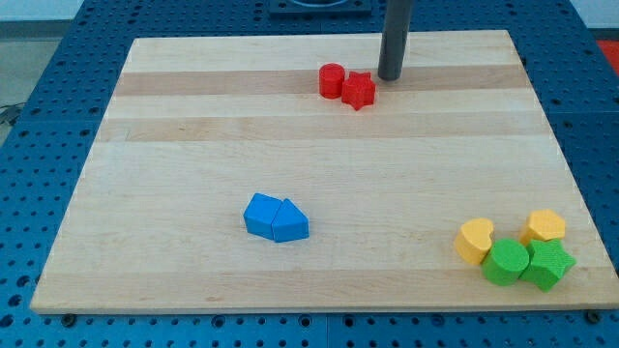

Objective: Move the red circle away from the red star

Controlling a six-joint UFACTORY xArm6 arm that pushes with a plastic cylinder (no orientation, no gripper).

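Note:
The red circle [332,80] sits near the view's top centre of the wooden board [193,145]. The red star [359,90] lies right beside it on its right, touching or nearly touching. My tip [390,76] is the lower end of a dark rod that comes down from the view's top. It stands just to the right of the red star, a small gap away, with the star between it and the red circle.
Two blue blocks [276,218] lie together at lower centre. At lower right is a cluster: a yellow heart-like block [474,240], a yellow hexagon [545,228], a green circle [506,262] and a green star [548,264]. The board's edges border a blue pegboard.

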